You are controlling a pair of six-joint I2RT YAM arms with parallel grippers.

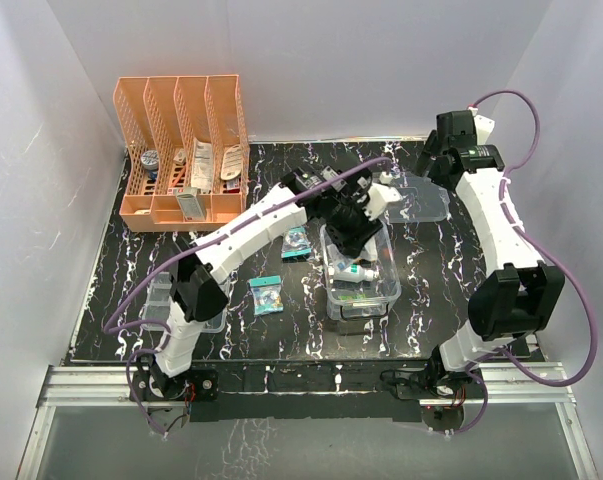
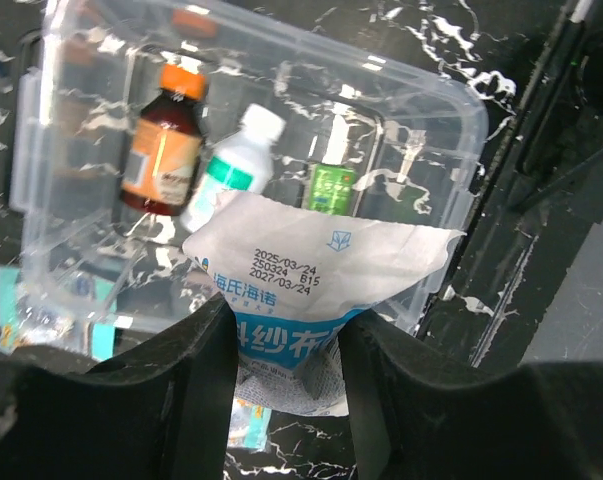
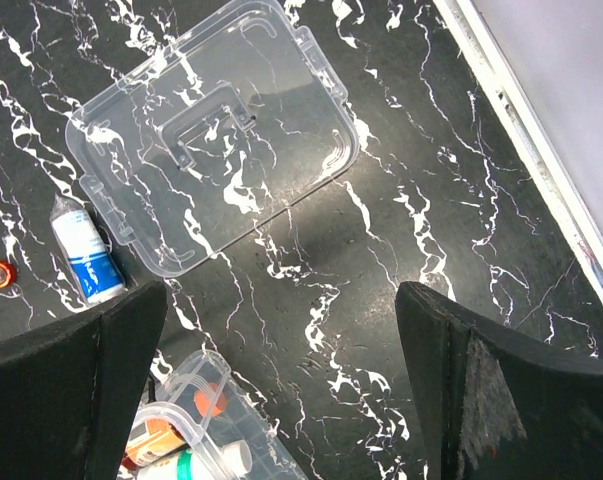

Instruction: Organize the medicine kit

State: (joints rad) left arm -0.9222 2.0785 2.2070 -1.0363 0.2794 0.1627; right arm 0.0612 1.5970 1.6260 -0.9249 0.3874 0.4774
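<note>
- Currently the medicine kit (image 1: pixel 361 275) stands open on the black marbled table (image 1: pixel 131 260), directly under and beyond the left gripper's (image 2: pixel 286 350) fingertips.
- Inside the kit, seen past the fingers: a brown bottle with orange cap (image 2: pixel 161 150), a white bottle with green label (image 2: pixel 231 165) and a green tube (image 2: pixel 331 182), lying side by side; the white bottle touches the brown one.
- Left fingers (image 2: pixel 196 385) pinch a white pouch (image 2: pixel 316 265). Its lower part is bunched between the two pads and its printed upper part fans out ahead of the fingertips, over the kit's near wall.
- Lid (image 3: pixel 216 135) is off the kit and lies flat on the table, ahead of the right gripper's (image 3: pixel 281 370) fingers and apart from the kit.
- Right fingers (image 3: pixel 71 370) are spread wide with nothing between them, only bare table. One corner of the kit shows low in that view, just beside the finger on the view's left.
- White bottle with blue label (image 3: pixel 86 262) lies on the table just beside the lid's edge, ahead of that same finger.
- Two teal packets (image 1: pixel 267 295) lie on the table, off to the side of the left fingers and outside the kit.
- Orange file rack (image 1: pixel 186 150) stands at the table's far corner, well apart from both pairs of fingers.
</note>
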